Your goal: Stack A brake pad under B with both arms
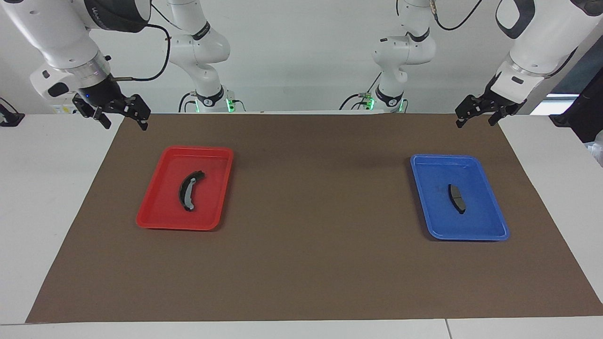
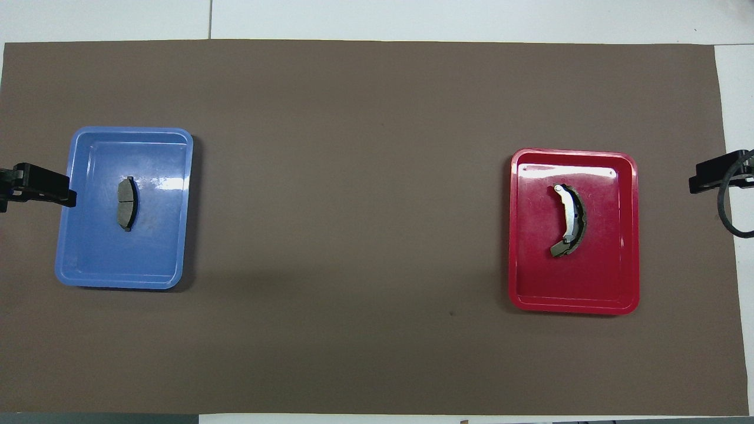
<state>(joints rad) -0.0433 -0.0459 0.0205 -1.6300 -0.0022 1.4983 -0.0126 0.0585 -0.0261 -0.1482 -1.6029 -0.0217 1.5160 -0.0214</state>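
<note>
The short, stubby dark grey brake pad A point(image 1: 457, 197) lies in a blue tray point(image 1: 490, 226) toward the left arm's end of the table; it also shows in the overhead view point(image 2: 126, 204). The long curved black piece B point(image 1: 188, 190), with a pale grey patch, lies in a red tray point(image 1: 155, 219) toward the right arm's end, and also shows in the overhead view point(image 2: 569, 221). My left gripper point(image 1: 475, 123) hangs open and empty over the middle of the mat's end, beside the blue tray point(image 2: 88, 265). My right gripper point(image 1: 126, 126) hangs open and empty over the middle of the mat's other end, apart from the red tray point(image 2: 624, 294).
A brown mat point(image 1: 311, 245) covers the table between and around the two trays. White table surface point(image 1: 47, 188) borders the mat at both ends. The arms' bases stand at the robots' edge.
</note>
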